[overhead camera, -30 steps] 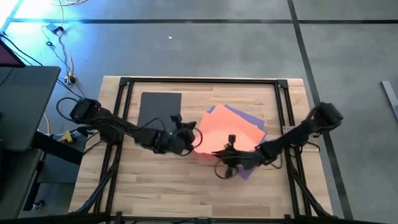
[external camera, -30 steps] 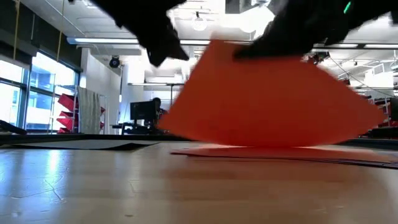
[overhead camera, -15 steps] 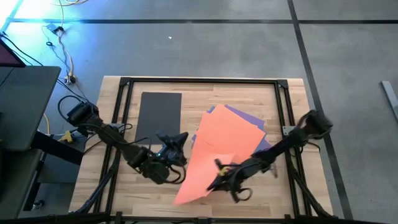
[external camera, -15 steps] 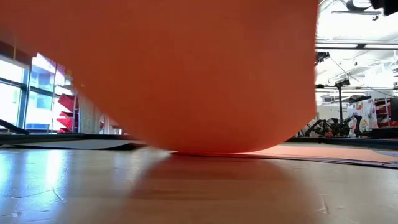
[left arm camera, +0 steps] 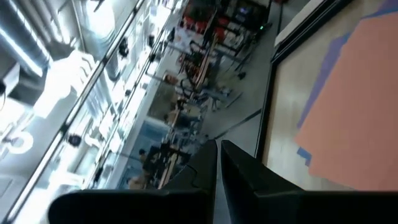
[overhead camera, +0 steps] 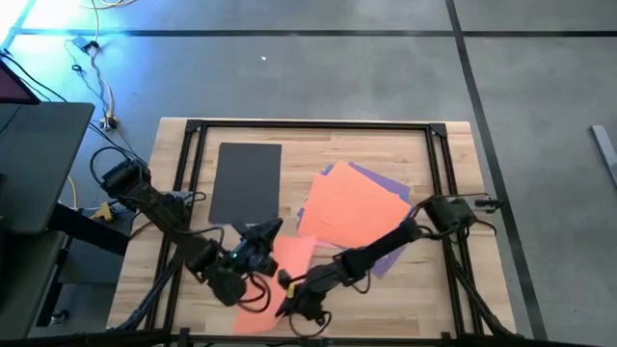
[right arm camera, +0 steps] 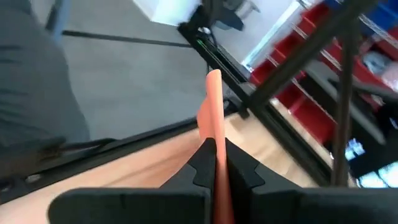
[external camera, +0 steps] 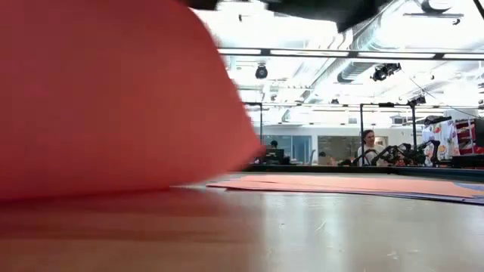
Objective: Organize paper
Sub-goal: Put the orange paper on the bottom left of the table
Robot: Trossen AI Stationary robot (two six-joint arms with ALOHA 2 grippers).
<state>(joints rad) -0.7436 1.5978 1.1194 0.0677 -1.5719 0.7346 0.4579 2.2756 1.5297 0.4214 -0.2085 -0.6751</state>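
One sheet, grey [overhead camera: 248, 181], lies apart; your right tool [overhead camera: 289, 299] pinches a pink sheet [overhead camera: 287, 258], left tool [overhead camera: 253, 253] pressed together, pile [overhead camera: 357, 207] unsorted.

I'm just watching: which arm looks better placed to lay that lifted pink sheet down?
The right. Its end effector is shut on the pink sheet; the left end effector is shut on nothing visible, beside it.

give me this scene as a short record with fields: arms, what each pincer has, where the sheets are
left pincer: shut, over the table's middle, beside the lifted sheet; whether it grips it cannot be told
right pincer: shut on the lifted sheet, a pink-orange one
dark grey sheet: flat, back left, alone
pile: orange on top, purple and blue edges showing beneath
table: light wood
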